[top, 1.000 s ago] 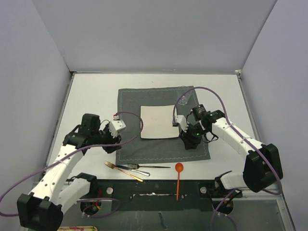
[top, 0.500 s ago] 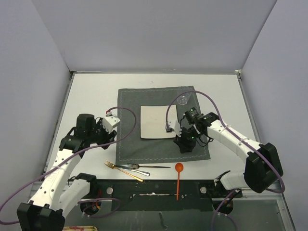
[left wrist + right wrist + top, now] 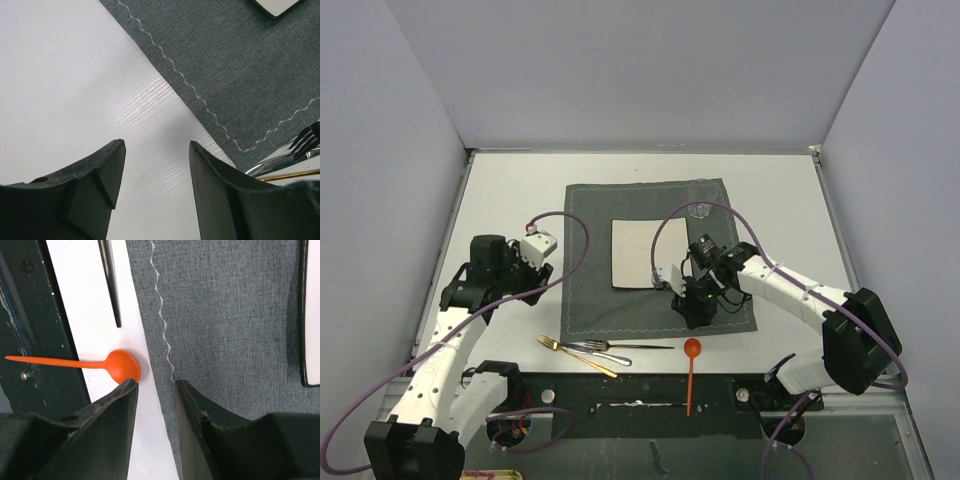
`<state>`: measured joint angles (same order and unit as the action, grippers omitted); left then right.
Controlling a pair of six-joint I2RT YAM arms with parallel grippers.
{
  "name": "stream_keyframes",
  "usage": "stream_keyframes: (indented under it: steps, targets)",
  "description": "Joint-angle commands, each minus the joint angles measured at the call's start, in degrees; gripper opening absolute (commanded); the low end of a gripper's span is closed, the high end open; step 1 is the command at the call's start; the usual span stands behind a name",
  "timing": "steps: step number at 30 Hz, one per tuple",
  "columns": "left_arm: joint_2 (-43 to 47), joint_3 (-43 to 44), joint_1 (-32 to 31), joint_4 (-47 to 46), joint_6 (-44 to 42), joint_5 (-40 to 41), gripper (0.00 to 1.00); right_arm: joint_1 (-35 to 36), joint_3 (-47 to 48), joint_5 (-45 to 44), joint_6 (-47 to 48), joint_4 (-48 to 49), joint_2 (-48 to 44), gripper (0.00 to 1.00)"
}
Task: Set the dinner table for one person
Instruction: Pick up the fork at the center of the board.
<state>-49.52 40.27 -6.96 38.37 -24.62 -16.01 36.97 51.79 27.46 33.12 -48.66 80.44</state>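
Pale grey walls (image 3: 620, 70) on 3 sides; dinner table (image 3: 510, 200) is the big white top filling the floor of the booth, with a dark rail (image 3: 620, 385) along its near edge.

Dark grey placemat (image 3: 588, 300) lies at the table's middle, with wavy white stitching near its border; square off-white plate (image 3: 632, 255) sits on it, roughly centred.

Left gripper (image 3: 156, 150) hangs over bare white table just left of the mat's left edge; fingers apart, nothing between them.

Right gripper (image 3: 156, 382) hangs low over the mat's near edge; fingers parted by a narrow gap with only mat and table showing through, nothing gripped.

Orange spoon (image 3: 691, 370): bowl on the white strip just beside the mat's near edge, handle running back across the rail; in the right wrist view the bowl sits just by 1 fingertip, contact unclear.

3 utensils lie bunched on the table below the mat's near-left corner: gold fork (image 3: 570, 352), silver utensil (image 3: 615, 358), thin dark utensil (image 3: 645, 347).

Clear glass (image 3: 700, 205) stands at the mat's far-right corner.
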Motion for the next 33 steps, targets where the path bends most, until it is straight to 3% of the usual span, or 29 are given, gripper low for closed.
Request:
stream_keyframes:
  steps: [1, 17, 33]
  targets:
    - [-0.1, 0.3, 1.9, -1.8, 0.2, -2.9, 0.52, 1.3, 0.4, 0.7, 1.0, 3.1, 0.2, 0.37]
    - [-1.8, 0.1, 3.5, -2.2, -0.3, -4.2, 0.53, 1.6, 0.9, -0.5, 0.0, 5.8, 1.1, 0.36]
    - [-3.6, 0.3, 6.1, -1.3, -0.9, -6.2, 0.53, 8.1, 1.3, -1.5, 0.5, 6.5, 2.4, 0.36]
